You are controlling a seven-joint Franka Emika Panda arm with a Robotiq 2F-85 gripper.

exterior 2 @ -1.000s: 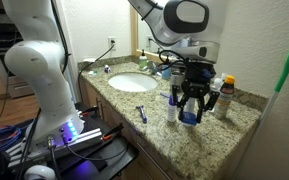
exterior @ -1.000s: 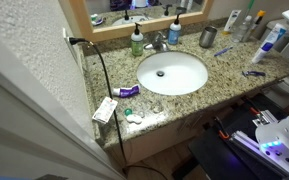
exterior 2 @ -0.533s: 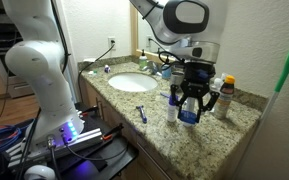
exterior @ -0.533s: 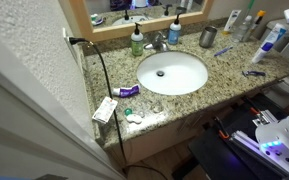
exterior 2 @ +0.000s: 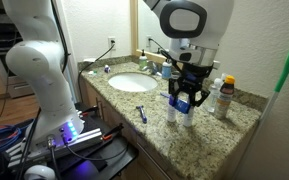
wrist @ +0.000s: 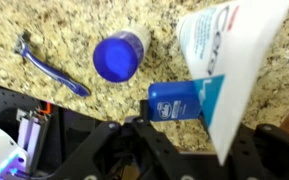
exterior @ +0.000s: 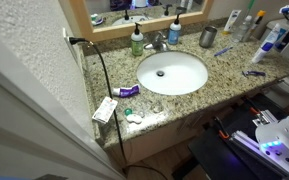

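- Gripper (exterior 2: pixel 182 104) clenched on a small blue floss box, raised above the granite tabletop (wrist: pixel 74 20)
- Blue-capped bottle (wrist: pixel 119 55) just beside it, razor (wrist: pixel 50 66) farther off

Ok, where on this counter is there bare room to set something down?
Bare granite lies between the sink and the razor. Crowded: the back edge round the faucet, and the bottles beside the gripper, which is shut on a small blue floss box.
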